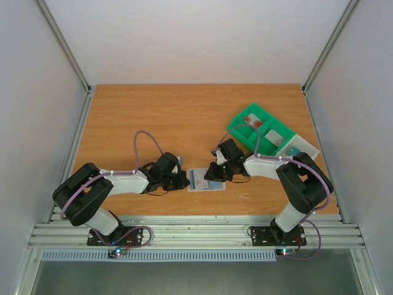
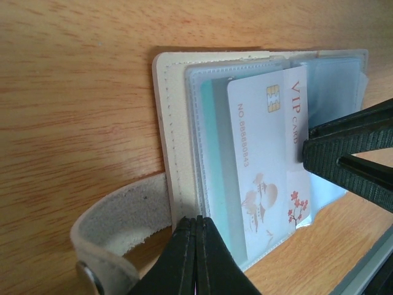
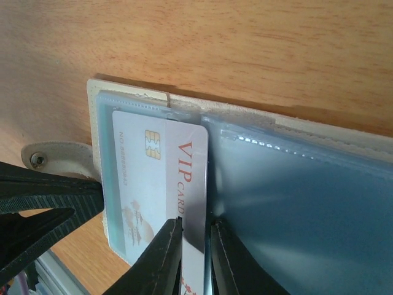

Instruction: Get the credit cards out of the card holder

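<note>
The card holder [image 1: 207, 180] lies open on the counter [image 1: 153, 110] close to its near edge, about midway along it, with one pincer on each side. The left pincer [image 2: 196, 220] is closed tight, its tips pressing on the holder's pale cover just beside the snap strap [image 2: 116, 215]. A white-and-pink VIP card [image 3: 153, 172] sticks partly out of a clear sleeve, with a teal card [image 2: 212, 153] tucked behind it. The right pincer [image 3: 196, 222] stands slightly apart at this card's outer edge, the card showing in the narrow gap between its fingers. More clear sleeves [image 3: 295, 203] fan out over the other half. A green tray [image 1: 241, 140] sits near the counter's right edge.
</note>
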Robot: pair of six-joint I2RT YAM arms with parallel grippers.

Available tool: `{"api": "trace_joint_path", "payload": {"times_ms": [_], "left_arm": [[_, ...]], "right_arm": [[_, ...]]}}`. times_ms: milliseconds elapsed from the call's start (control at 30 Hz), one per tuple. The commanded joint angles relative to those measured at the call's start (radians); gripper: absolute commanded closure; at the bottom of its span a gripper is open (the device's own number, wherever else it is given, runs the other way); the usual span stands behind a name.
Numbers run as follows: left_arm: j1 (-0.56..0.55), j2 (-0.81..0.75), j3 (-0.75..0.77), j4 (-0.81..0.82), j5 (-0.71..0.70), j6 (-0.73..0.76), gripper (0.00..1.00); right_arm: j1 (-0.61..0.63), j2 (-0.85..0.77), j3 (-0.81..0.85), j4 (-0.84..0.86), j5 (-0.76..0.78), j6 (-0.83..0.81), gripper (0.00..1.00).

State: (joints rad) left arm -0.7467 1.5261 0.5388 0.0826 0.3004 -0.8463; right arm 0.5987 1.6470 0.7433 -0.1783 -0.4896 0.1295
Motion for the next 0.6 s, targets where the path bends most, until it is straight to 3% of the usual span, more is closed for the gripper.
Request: {"api": "trace_joint_path", "payload": {"times_ms": [0,300,567], "left_arm": [[-0.001,0.007,-0.005,-0.031,-0.007,-0.013,1.0],[-0.001,-0.002,-0.014,-0.04,-0.025,-0.018,1.0],[-0.001,0.015,0.005,-0.068,-0.019,-0.006,1.0]], "right_arm": [[0.001,0.062,-0.021,0.024,-0.002,0.002,0.84],[-0.02,0.002,-0.06,0.04,0.025,0.013,0.98],[-0.049,-0.081,-0.041,-0.053,0.043,-0.042,0.99]]}}
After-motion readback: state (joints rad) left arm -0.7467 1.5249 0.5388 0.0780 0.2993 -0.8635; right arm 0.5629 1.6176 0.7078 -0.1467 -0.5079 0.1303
